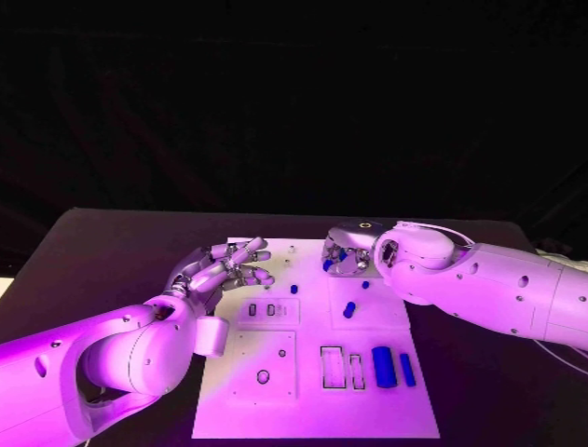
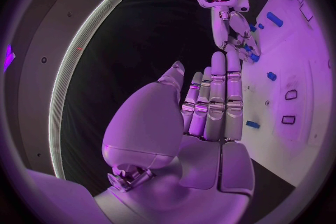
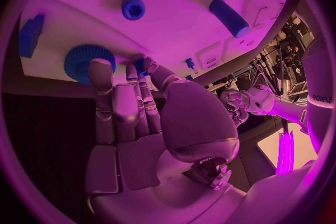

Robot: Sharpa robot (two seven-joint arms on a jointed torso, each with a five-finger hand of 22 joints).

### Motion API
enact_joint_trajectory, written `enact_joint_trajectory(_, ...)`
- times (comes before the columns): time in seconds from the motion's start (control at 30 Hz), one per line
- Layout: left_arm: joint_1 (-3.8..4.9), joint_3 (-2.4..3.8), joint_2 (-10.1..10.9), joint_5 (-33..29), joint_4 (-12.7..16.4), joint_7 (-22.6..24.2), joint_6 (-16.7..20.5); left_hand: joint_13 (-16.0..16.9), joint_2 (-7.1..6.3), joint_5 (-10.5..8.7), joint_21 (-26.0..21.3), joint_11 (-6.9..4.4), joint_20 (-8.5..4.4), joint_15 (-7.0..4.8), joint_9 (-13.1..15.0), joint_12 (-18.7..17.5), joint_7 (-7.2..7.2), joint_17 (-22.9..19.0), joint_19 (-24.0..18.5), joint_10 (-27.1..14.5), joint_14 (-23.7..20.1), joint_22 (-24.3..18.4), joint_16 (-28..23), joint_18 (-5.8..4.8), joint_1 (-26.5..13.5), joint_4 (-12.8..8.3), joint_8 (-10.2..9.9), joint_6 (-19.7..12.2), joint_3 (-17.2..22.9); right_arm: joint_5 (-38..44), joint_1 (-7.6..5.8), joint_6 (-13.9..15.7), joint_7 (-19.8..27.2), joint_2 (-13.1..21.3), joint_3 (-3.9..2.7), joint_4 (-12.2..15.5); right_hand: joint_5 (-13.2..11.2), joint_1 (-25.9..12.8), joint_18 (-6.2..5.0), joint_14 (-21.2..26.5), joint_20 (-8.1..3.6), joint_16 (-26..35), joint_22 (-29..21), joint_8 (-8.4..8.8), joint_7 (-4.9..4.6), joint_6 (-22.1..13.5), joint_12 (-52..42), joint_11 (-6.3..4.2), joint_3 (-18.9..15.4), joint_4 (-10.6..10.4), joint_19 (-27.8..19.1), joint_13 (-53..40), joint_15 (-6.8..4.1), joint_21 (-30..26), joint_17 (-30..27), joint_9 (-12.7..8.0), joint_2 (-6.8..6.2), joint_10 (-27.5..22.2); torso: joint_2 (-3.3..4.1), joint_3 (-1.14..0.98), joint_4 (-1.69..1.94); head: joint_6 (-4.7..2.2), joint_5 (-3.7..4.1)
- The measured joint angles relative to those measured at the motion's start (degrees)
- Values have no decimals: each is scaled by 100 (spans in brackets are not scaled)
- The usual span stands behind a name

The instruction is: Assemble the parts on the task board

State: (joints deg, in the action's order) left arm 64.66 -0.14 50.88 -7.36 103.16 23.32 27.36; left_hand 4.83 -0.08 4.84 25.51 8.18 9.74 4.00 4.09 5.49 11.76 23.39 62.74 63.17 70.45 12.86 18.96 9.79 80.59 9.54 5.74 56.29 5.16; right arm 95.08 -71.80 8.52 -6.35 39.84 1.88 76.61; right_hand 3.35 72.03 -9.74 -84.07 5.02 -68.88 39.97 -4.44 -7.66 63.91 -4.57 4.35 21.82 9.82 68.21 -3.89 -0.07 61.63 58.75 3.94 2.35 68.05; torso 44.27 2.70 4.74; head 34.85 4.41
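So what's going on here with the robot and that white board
A two-armed robot is assembling small blue parts on the task board. Its right hand is at the board's far edge, fingertips on a small blue part beside a blue gear; whether it grips it is unclear. The left hand hovers over the board's left side, fingers extended, holding nothing. Two blue bars lie near the board's near right corner.

We've got a white task board point(image 1: 375, 410) on a black table point(image 1: 105, 251), with the little parts on it in blue: a fat blue cylinder point(image 1: 384, 365), a thinner blue bar point(image 1: 406, 369) and a blue toothed gear point(image 3: 83, 61). Arms are white, both hands point(image 1: 236, 265) point(image 1: 348, 256) white with silver joints.
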Motion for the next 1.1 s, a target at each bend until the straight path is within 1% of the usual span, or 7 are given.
enact_joint_trajectory(0.07,0,0,-2,0,-6,-5,-3,0,0,0,0,0,0,0,0,-16,0,7,0,0,0,0,0,0,0,0,0,0,0,-18,2,128,21,8,1,1,-19,15,-1,6,-22,-113,184,-23,3,32,0,-25,109,-36,79,-3,-19,134,141,1,16,61,1,-1,3,0,2)
enact_joint_trajectory(0.17,0,0,-7,-1,-14,-12,-6,-7,22,0,27,19,0,1,0,-20,0,30,0,-20,-41,16,1,0,22,-24,-23,0,24,-49,2,403,72,16,1,13,-40,37,90,4,-12,-178,313,-24,-15,54,-16,-57,175,-15,111,-3,-58,230,233,0,38,153,4,2,10,-12,3)
enact_joint_trajectory(0.37,0,0,-15,-2,-48,-20,-6,-13,45,0,27,0,20,1,0,-20,20,63,-20,-42,-41,24,34,0,45,-46,-23,-20,46,-109,-2,920,203,-22,-1,31,-62,37,90,4,-12,-207,353,-29,-12,58,-23,-71,206,-9,110,-11,-58,270,257,0,38,185,11,7,24,-35,-12)
enact_joint_trajectory(0.5,0,0,-15,-2,-56,-22,-6,-12,45,0,61,20,3,10,0,-20,20,84,-38,-63,-72,34,34,-1,45,-80,-23,-20,47,-136,-5,1100,243,-110,-1,-28,-73,37,90,4,-12,-207,349,-30,-11,58,-23,-71,207,-10,110,-11,-58,270,225,0,38,185,17,10,30,-34,-18)
enact_joint_trajectory(0.63,1,0,-26,-2,-60,-23,-7,-18,45,0,61,20,-1,20,0,-20,20,90,-41,-63,-101,40,34,-1,45,-80,-23,-20,47,-156,-9,1220,250,-279,-1,-197,-74,37,90,4,-11,-206,326,-31,-11,58,-23,-70,208,-11,109,-11,-57,270,188,0,38,184,21,21,32,-34,-14)
enact_joint_trajectory(0.77,2,0,-51,4,-59,-23,-15,-18,45,0,61,20,20,20,0,-20,20,100,-62,-63,-101,39,34,-1,45,-79,-45,-20,47,-165,-14,1299,238,-413,-1,-312,-68,38,90,4,-11,-206,306,-32,-11,58,10,-70,208,-11,109,-11,-57,270,178,0,37,184,27,21,44,-37,-12)
enact_joint_trajectory(1.1,7,0,-59,12,-53,-26,-34,-17,45,0,61,41,20,20,0,-20,40,115,-62,-83,-101,46,34,-1,45,-96,-45,-41,63,-165,-17,1313,179,-708,-2,-570,-57,70,90,4,-10,-206,292,-36,-11,58,15,-48,208,-11,108,2,-57,270,221,0,4,163,38,29,58,-26,-4)
